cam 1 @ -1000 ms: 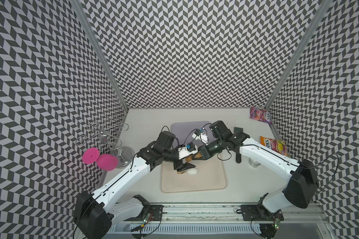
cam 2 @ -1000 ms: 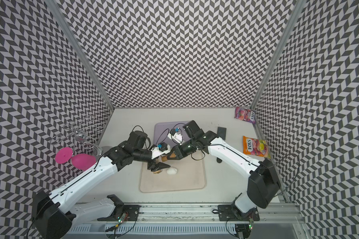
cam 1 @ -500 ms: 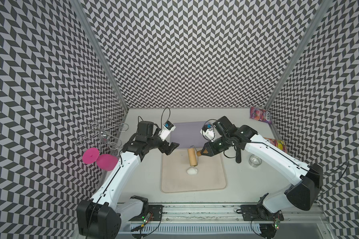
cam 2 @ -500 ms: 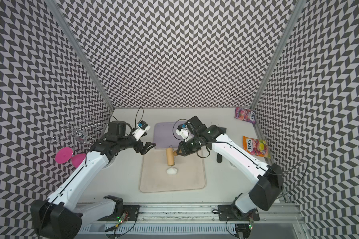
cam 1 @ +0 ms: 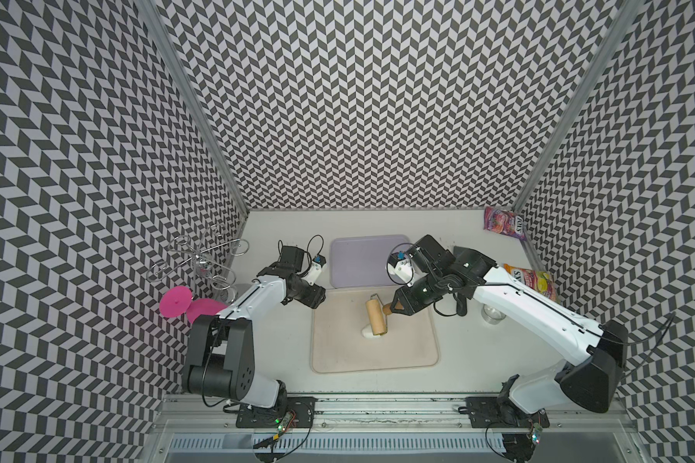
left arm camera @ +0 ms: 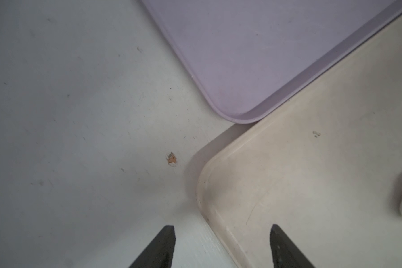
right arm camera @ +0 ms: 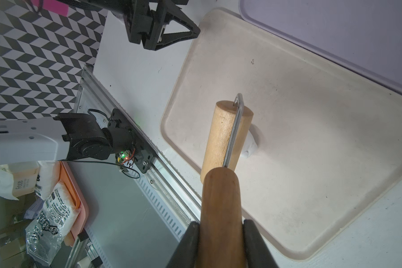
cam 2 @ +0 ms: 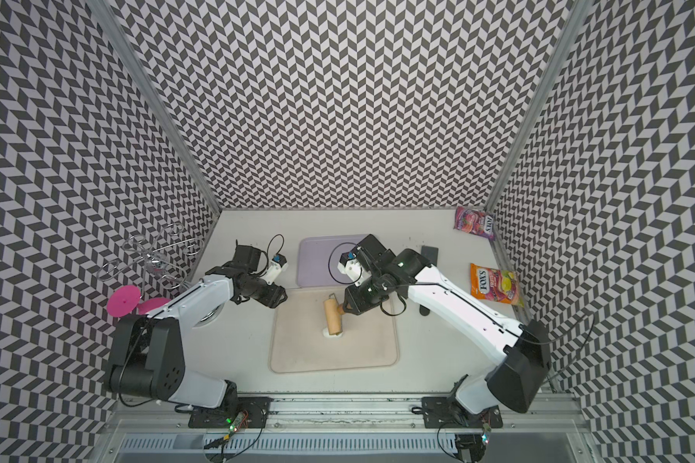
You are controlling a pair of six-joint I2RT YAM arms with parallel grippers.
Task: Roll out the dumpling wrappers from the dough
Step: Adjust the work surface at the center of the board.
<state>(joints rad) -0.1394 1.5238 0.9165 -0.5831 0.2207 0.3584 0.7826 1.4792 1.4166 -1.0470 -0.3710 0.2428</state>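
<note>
So the left pincer [left arm camera: 222,228] is off the dough [cam 1: 368,332] now. A second ago it was right over it, and now it hangs by the far-left corner of the beige tray [cam 1: 412,352], fingers partway apart, nothing in them. The right pincer [right arm camera: 221,226] works alone, clamped on the wooden roller [cam 1: 376,318] by its handle. The drum is held above the small white lump mid-tray. My guess is the setup is over and actual rolling can start; no wrapper yet. There's plenty of bare tray near and right, but the far side is tighter, with the purple tray [cam 1: 358,260] butting against that rim.
</note>
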